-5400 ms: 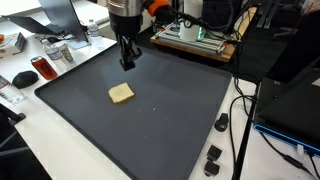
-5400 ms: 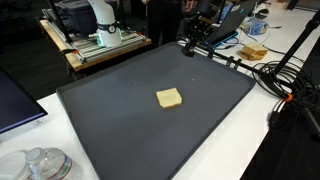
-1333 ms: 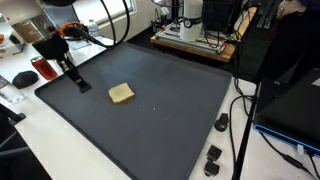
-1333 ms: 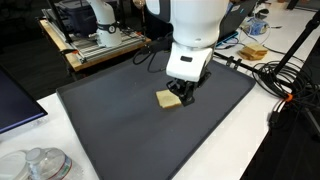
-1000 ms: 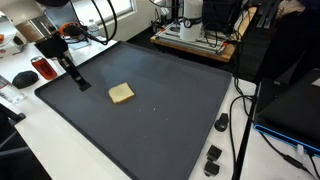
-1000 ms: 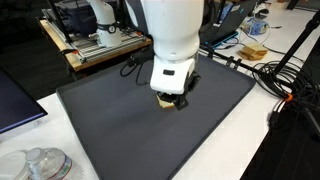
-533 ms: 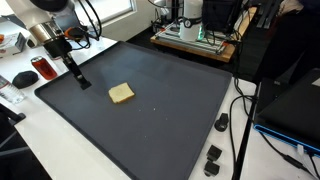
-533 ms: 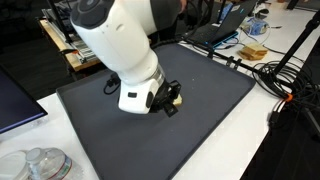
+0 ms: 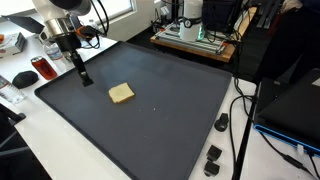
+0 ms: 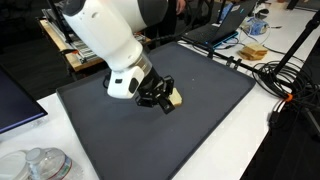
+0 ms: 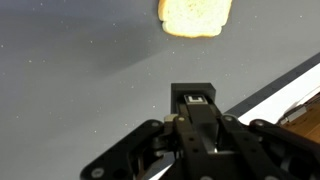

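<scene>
A square piece of light toast lies flat on a large black mat. My gripper hangs low over the mat's edge, a short way off the toast and clear of it. Its fingers are nearly closed with nothing between them. In the other exterior view the gripper stands in front of the toast and hides part of it. In the wrist view the nearly shut fingertips point across bare mat, and the toast is at the top edge, ahead of them.
Beside the mat edge near the gripper stand a red can and a black mouse. A rack of equipment is behind the mat. Cables and small black parts lie off the opposite side. Clear containers sit at a corner.
The arm has swung from the back of the mat to the edge beside the toast. Over the last second the wrist turned and the gripper shifted slightly; the toast has not moved.
</scene>
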You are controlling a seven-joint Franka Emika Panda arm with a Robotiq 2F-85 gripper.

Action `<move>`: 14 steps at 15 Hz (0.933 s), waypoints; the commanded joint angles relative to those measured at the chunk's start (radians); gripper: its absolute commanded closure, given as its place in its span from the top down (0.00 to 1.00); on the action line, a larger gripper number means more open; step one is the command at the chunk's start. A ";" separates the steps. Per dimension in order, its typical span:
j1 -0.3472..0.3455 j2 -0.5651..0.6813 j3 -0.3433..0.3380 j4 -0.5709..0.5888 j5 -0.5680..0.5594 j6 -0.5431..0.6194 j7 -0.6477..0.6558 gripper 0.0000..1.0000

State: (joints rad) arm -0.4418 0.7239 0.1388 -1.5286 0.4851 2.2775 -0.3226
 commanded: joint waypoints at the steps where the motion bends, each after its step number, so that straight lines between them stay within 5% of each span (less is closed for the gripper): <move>1: 0.011 -0.151 -0.005 -0.242 0.080 0.134 -0.036 0.05; 11: 0.048 -0.394 -0.022 -0.677 0.353 0.422 -0.097 0.05; 14: 0.086 -0.466 -0.014 -0.770 0.308 0.523 -0.036 0.05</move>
State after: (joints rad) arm -0.3981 0.3628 0.1250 -2.1787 0.7983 2.7111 -0.3986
